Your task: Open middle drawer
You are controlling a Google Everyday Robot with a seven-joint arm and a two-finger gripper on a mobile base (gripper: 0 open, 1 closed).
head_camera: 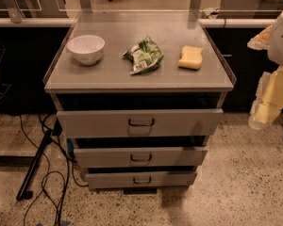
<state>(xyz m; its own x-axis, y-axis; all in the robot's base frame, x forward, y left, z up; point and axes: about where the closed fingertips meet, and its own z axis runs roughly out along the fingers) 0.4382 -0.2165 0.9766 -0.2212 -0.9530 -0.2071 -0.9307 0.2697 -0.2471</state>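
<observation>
The middle drawer [179, 156] is the grey front between two like fronts in a grey cabinet, with a small dark loop handle [141, 158] at its centre. A dark gap shows above its front. My gripper [266, 105] hangs at the right edge of the view. It is well to the right of the cabinet, level with the cabinet top in the image, and touches nothing.
Top drawer [94, 123] and bottom drawer [108, 179] flank the middle one. On the cabinet top [108, 74] sit a white bowl [86, 48], a green snack bag [144, 55] and a yellow sponge [191, 57]. Black cables [42, 173] lie on the floor at left.
</observation>
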